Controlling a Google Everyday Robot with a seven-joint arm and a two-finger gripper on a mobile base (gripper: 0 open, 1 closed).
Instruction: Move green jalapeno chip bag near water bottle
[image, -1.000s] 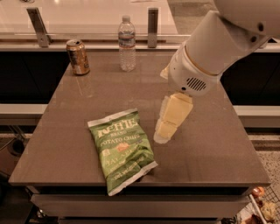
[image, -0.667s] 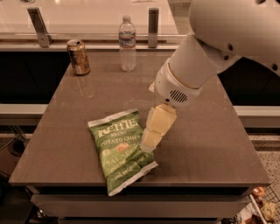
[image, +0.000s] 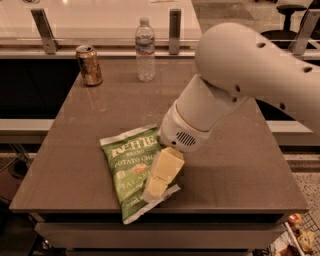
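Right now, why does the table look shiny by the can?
Camera view: the glossy table mirrors the can and the bright back counter; same view, warm dim light, gripper low over the green jalapeno chip bag.

Claw (image: 161, 180) low at centre, angled down-left under bent white arm (image: 240, 75)

A brown desk (image: 240, 170) with a glossy top fills the middle, and the claw (image: 159, 184) hangs over its front part. Behind the desk runs a pale counter (image: 100, 15) with metal posts (image: 44, 30) and a dark gap beneath. A black office chair (image: 292, 15) stands at far right. Speckled floor (image: 305, 170) shows beside the desk. Warm, dim light reflects softly off the desk.
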